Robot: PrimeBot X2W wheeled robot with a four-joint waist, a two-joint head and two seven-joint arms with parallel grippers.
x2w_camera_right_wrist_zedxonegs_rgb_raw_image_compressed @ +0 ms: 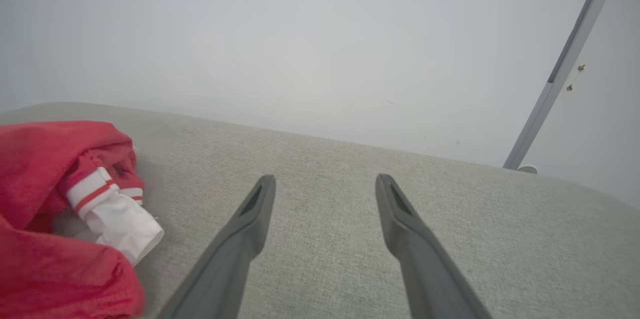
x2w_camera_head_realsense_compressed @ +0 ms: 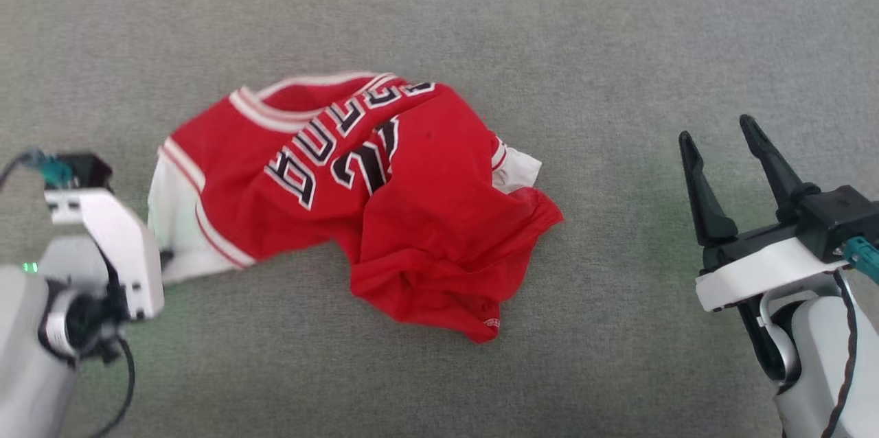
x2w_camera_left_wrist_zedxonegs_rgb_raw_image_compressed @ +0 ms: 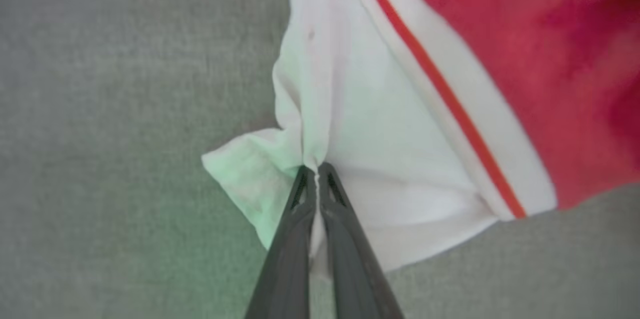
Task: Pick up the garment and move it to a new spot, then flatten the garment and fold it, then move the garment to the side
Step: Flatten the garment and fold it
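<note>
Pinching the garment point(x2w_camera_head_realsense_compressed: 426, 198) by its white sleeve is the left hand point(x2w_camera_left_wrist_zedxonegs_rgb_raw_image_compressed: 316, 169).

1. A grey woven fabric surface point(x2w_camera_head_realsense_compressed: 618, 26) spreads wide and flat, with a rounded far edge.
2. Behind it stands a plain pale wall point(x2w_camera_right_wrist_zedxonegs_rgb_raw_image_compressed: 300, 34).
3. A slim grey bar point(x2w_camera_right_wrist_zedxonegs_rgb_raw_image_compressed: 565, 69) slants up that wall on the right of the right wrist view, with a small pale round piece point(x2w_camera_right_wrist_zedxonegs_rgb_raw_image_compressed: 526, 169) at its foot.
4. Two tiny dark marks point(x2w_camera_right_wrist_zedxonegs_rgb_raw_image_compressed: 581, 67) sit just beside the bar.
5. A faint green tinge point(x2w_camera_left_wrist_zedxonegs_rgb_raw_image_compressed: 165, 239) lies on the fabric.
</note>
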